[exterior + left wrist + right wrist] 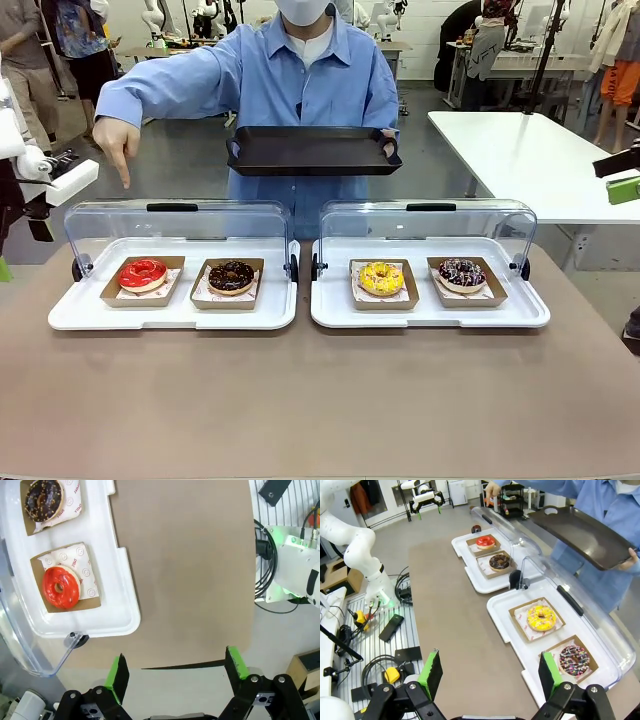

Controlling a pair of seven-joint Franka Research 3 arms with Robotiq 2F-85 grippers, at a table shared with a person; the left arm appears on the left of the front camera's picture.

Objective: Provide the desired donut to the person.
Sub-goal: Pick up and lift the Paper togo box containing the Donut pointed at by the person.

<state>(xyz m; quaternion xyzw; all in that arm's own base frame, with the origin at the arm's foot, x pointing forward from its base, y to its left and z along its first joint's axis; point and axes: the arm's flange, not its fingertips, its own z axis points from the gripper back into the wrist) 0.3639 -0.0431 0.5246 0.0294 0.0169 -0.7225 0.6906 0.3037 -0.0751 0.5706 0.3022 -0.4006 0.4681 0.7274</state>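
Red glaze marks the donut (142, 273) lying farthest left, in a brown paper boat on the left white tray (170, 315). A chocolate donut (231, 276) sits just beside it on the right, in a boat of its own. The right white tray (430, 315) holds a yellow donut (381, 278) and, to the right of that, a dark donut with coloured sprinkles (461, 272). Both trays stand side by side on the brown table (320, 400), and their clear lids (180, 225) are swung up at the far side.

The person (300, 80) stands at the far side in a light-blue shirt. One arm reaches out over the left tray's lid, its index finger (125, 178) pointing straight down above the far left end, nearest the red donut. The other arm holds a black tray (312, 150) level at chest height, above the gap between the two white trays.

The left hand (176, 664) hangs above the table's left end, close to the left tray, its green-padded fingers spread wide with the table's edge and pale floor between them. The right hand (490, 662) is raised off the right end of the table, fingers likewise wide and gripping nothing, with the right tray near it.
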